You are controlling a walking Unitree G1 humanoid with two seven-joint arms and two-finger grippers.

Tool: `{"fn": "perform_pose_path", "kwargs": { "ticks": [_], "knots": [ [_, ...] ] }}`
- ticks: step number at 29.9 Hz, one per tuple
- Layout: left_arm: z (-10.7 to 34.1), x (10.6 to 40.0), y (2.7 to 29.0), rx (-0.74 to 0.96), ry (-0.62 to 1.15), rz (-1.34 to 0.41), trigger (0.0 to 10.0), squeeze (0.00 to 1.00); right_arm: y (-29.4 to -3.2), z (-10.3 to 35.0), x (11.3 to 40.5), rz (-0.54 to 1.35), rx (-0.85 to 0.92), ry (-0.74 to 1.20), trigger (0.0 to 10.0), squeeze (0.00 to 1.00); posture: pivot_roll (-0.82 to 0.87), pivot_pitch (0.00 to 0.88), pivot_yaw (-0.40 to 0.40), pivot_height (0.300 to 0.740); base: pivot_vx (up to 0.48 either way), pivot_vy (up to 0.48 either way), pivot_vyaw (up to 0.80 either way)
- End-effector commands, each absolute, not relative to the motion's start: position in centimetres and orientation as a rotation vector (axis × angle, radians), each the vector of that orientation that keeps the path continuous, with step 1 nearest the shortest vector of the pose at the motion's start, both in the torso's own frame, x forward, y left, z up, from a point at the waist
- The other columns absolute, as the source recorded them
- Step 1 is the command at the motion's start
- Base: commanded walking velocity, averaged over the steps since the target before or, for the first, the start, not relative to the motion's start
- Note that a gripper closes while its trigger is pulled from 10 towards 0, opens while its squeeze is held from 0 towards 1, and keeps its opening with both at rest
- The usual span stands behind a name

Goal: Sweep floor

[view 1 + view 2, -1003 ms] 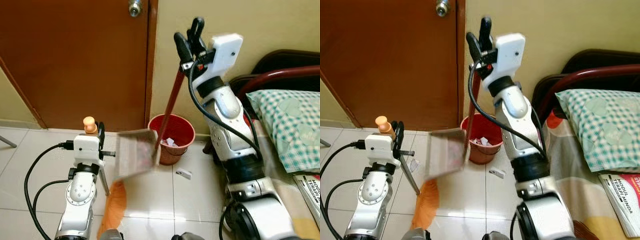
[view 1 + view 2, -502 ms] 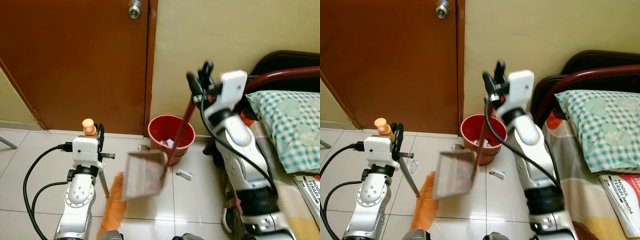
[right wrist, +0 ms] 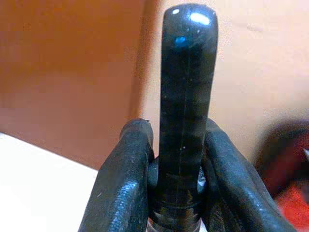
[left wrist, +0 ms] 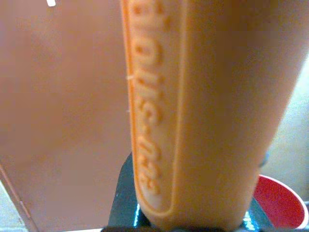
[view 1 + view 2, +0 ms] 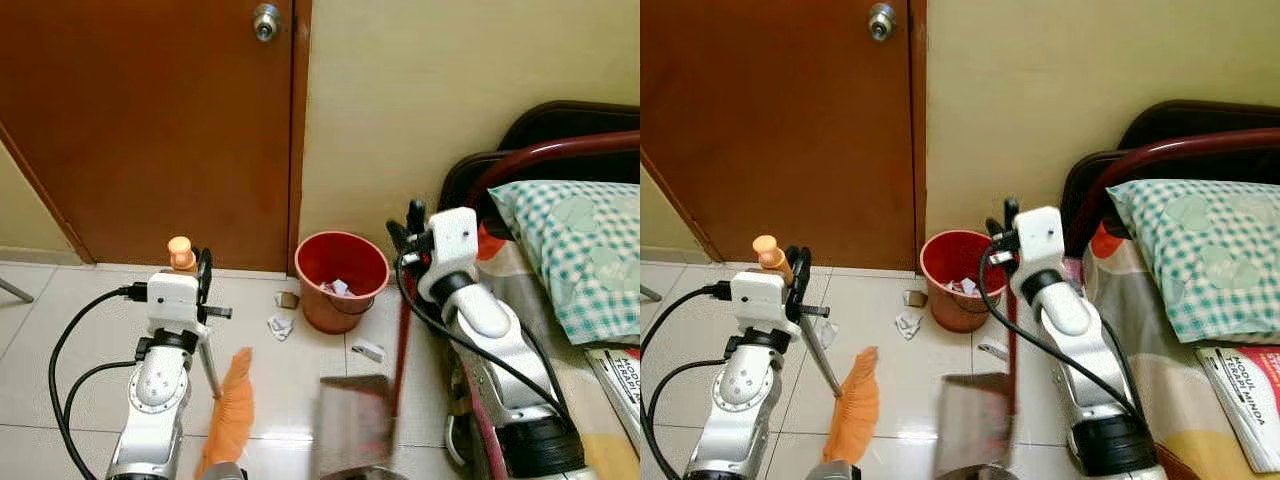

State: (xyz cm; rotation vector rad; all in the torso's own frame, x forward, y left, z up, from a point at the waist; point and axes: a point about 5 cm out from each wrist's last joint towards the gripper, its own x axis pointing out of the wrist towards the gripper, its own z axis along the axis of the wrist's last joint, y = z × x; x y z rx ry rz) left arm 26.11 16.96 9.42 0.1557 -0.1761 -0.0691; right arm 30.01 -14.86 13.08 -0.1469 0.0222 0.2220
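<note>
Floor debris lies near the red bin, so our left gripper fingers clamp the broom upright while our right gripper fingers clamp the dustpan handle, pan low.

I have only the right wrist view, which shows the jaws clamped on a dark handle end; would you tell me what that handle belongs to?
Observer: It tops the long red pole of a dustpan, held by the right gripper; the pan hangs low in front of the robot.
Operator: Thank you. Is there any litter on the floor?
Observer: Yes, a crumpled paper scrap and two smaller bits lie on the tiles near the red bin by the wall.
Operator: And what is the other arm doing?
Observer: The left gripper holds an orange broom, its bristles down on the tiles to the left of the pan.
</note>
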Motion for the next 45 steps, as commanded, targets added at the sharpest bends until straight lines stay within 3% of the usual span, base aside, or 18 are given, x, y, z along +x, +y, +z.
{"fn": "perform_pose_path", "kwargs": {
  "ticks": [1,15,37,45],
  "knots": [
    [8.9,26.1,16.5,0.140,-0.140,-0.085,10.0,0.00,-15.9,13.1,30.2,0.169,-0.162,0.025,10.0,0.00,-0.01,0.020,-0.039,0.740,0.000,0.000,0.00],
    [8.7,25.8,16.4,0.134,-0.114,-0.100,10.0,0.00,-16.2,12.4,30.3,0.139,-0.220,0.019,10.0,0.00,0.00,0.029,-0.038,0.740,0.000,0.000,-0.50],
    [9.0,25.9,16.9,0.155,-0.119,-0.049,10.0,0.00,-14.4,12.5,30.8,0.206,-0.347,-0.047,10.0,0.00,0.00,0.040,-0.041,0.740,0.000,0.000,0.00],
    [9.8,25.3,16.9,0.160,-0.134,-0.039,10.0,0.00,-12.1,13.0,33.1,0.277,-0.435,-0.101,10.0,0.00,0.04,0.112,-0.046,0.740,0.000,0.000,0.00]
  ]
}}
